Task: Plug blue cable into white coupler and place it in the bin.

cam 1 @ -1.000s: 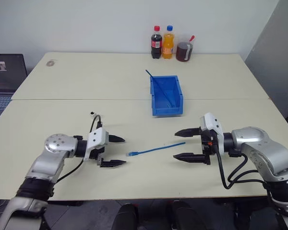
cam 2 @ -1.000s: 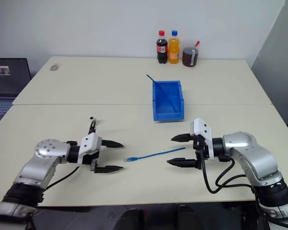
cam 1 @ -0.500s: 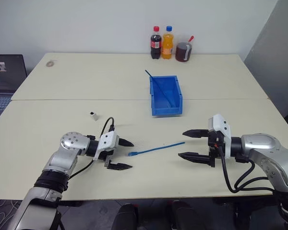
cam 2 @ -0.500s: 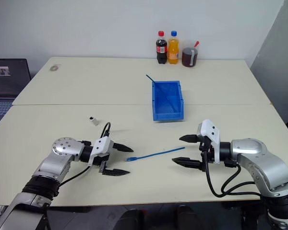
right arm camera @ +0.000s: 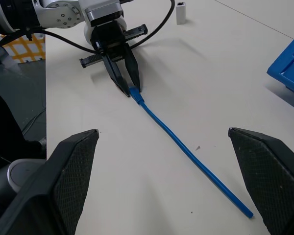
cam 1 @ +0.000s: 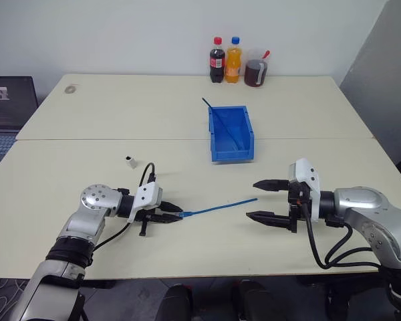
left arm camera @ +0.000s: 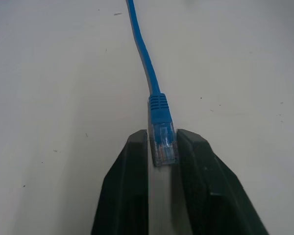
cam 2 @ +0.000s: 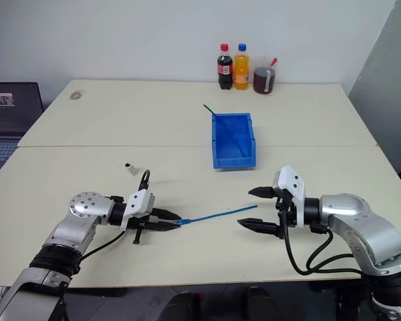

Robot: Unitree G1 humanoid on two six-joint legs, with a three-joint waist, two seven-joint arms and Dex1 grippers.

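My left gripper point(cam 1: 177, 215) is pinched on the blue cable point(cam 1: 217, 206) by its clear plug, likely so the plug can be steered into the socket. White coupler point(cam 1: 130, 161) stands loose on the table point(cam 1: 107, 114), at 11 o'clock from that gripper, well apart. Cable runs toward my right gripper point(cam 1: 262, 199), jaws wide, empty, near the free end. Bin point(cam 1: 230, 132) at 12 o'clock from the cable, holding only a thin dark blue cable point(cam 1: 222, 122) leaning over its back rim.

Both arms are showing rounded silver-grey shells with small dark screws at the joints. Each gripper, left point(cam 1: 174, 213) and right point(cam 1: 259, 198), is wearing a white housing and two tapered black fingers point(right arm camera: 78, 166), with black cables looping behind.
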